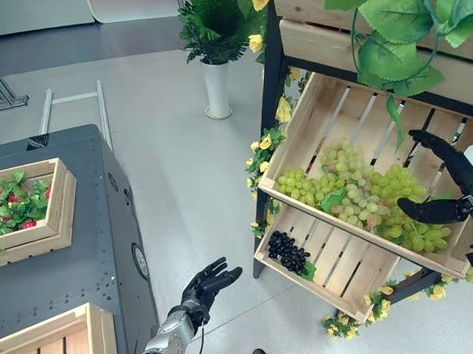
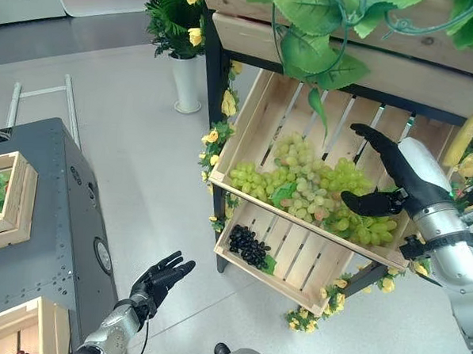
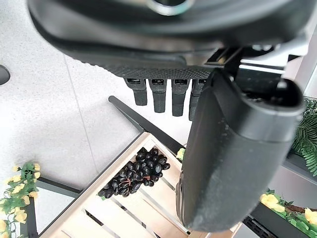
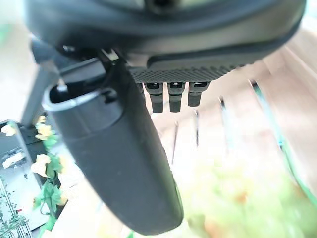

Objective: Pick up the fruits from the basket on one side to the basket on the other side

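Left hand [image 1: 207, 285] hangs low over the grey floor [image 1: 181, 166], fingers straight and spread, holding nothing, between the grey cart [image 1: 74, 256] and the wooden rack [image 1: 307, 46].

Right hand [image 2: 395, 181] is up at the upper crate [image 1: 319, 122] of the rack, fingers extended and thumb spread wide, poised just above the green grapes [image 1: 355, 191] with nothing in its grasp; whether the thumb touches the bunch, cannot tell.

Green grapes: big pale yellow-green heap with a few pinkish berries and a leaf, lying along the low front edge of the tilted upper crate.

Black grapes [image 1: 286, 251]: small dark bunch in the lower crate [image 1: 350, 270], at its left front corner, well apart from both hands.

Cart carries a wooden box [image 1: 56, 207] with leaves and red fruit, and another wooden box [image 1: 70, 331] nearer the camera.

Yellow artificial flowers [image 1: 263, 147] trim the rack post; a white vase with fern [image 1: 218, 73] stands on the floor behind the rack. Big green leaves [image 1: 395, 35] hang in front of the rack top.
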Robot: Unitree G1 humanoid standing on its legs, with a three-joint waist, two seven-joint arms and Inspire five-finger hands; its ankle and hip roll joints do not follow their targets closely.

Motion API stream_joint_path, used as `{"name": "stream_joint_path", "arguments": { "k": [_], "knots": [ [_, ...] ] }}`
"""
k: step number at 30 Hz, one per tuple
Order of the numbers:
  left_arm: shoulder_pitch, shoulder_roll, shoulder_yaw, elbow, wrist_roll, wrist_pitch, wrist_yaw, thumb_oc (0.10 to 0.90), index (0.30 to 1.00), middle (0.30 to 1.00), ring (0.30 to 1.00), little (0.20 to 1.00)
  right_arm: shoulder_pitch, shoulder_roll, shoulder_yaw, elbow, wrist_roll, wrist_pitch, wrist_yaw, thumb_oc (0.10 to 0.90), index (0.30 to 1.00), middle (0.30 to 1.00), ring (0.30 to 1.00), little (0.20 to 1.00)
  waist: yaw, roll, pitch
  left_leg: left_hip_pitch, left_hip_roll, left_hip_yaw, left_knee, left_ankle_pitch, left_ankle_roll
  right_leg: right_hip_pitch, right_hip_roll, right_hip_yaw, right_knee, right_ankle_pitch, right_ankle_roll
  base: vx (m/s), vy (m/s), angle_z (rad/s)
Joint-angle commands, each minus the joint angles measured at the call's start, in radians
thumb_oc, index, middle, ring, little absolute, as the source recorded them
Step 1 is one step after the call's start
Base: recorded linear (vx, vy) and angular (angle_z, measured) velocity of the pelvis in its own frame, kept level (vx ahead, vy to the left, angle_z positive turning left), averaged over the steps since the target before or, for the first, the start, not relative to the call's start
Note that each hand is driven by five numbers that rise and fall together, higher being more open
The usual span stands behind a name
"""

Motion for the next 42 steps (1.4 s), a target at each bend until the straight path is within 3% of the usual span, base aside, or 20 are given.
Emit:
{"name": "stream_joint_path", "arguments": {
  "k": [1, 10, 16, 26, 32, 39, 42],
  "knots": [
    [-0.039, 0.002, 0.011, 0.035, 0.009, -0.099, -0.048, 0.800, 0.900, 0.900, 0.900, 0.900, -0.075, -0.008, -0.155, -0.008, -0.052, -0.078, -0.115, 0.800, 0.900, 0.900, 0.900, 0.900, 0.041, -0.027, -0.084, 0.030, -0.022, -0.024, 0.011, -0.128, 0.031, -0.014, 0.047, 0.014, 0.002, 0.003, 0.031, 0.00, 0.000, 0.00],
    [-0.033, -0.004, 0.022, 0.064, 0.005, -0.106, -0.059, 0.800, 0.900, 0.900, 0.900, 0.900, -0.040, -0.016, -0.185, -0.109, -0.124, -0.116, -0.132, 0.800, 0.900, 0.900, 0.900, 0.900, 0.039, -0.023, -0.091, 0.030, -0.022, -0.020, 0.011, -0.129, 0.033, -0.016, 0.047, 0.013, 0.002, 0.003, 0.033, 0.00, 0.000, 0.00],
    [-0.028, 0.003, 0.042, 0.068, 0.006, -0.092, -0.059, 0.800, 0.900, 0.900, 0.900, 0.900, -0.021, -0.014, -0.181, -0.215, 0.003, -0.101, 0.049, 0.800, 0.900, 0.900, 0.900, 0.900, 0.039, -0.022, -0.093, 0.029, -0.022, -0.018, 0.011, -0.126, 0.031, -0.017, 0.044, 0.005, 0.002, 0.003, 0.033, 0.00, 0.000, 0.00],
    [-0.030, -0.006, 0.046, 0.079, -0.003, -0.103, -0.048, 0.800, 0.900, 0.900, 0.900, 0.900, -0.101, 0.035, -0.085, -0.305, 0.193, -0.112, 0.213, 0.800, 0.900, 0.900, 0.900, 0.900, 0.049, -0.022, -0.093, 0.030, -0.020, -0.014, 0.011, -0.120, 0.027, -0.016, 0.037, -0.019, 0.002, 0.005, 0.029, 0.00, 0.000, 0.00],
    [-0.034, -0.010, 0.057, 0.075, 0.007, -0.093, -0.025, 0.800, 0.900, 0.900, 0.900, 0.900, -0.184, 0.120, 0.021, -0.364, 0.392, -0.030, 0.391, 0.800, 0.900, 0.900, 0.900, 0.900, 0.069, -0.020, -0.089, 0.029, -0.020, -0.022, 0.011, -0.113, 0.022, -0.009, 0.027, -0.046, 0.002, 0.003, 0.025, -0.01, -0.011, 0.01],
    [-0.043, -0.003, 0.057, 0.073, 0.015, -0.077, -0.018, 0.800, 0.900, 0.900, 0.900, 0.900, -0.277, 0.197, 0.144, -0.378, 0.533, 0.048, 0.460, 0.800, 0.900, 0.900, 0.900, 0.900, 0.100, -0.022, -0.085, 0.027, -0.020, -0.041, 0.011, -0.101, 0.016, -0.002, 0.016, -0.078, 0.002, 0.003, 0.021, -0.02, -0.036, 0.10],
    [-0.051, -0.005, 0.050, 0.077, 0.017, -0.076, -0.013, 0.800, 0.900, 0.900, 0.900, 0.900, -0.321, 0.287, 0.229, -0.384, 0.642, 0.110, 0.481, 0.800, 0.900, 0.900, 0.900, 0.900, 0.123, -0.021, -0.079, 0.023, -0.021, -0.057, 0.011, -0.091, 0.011, 0.003, 0.008, -0.104, 0.002, 0.003, 0.018, -0.03, -0.043, 0.15]
  ]
}}
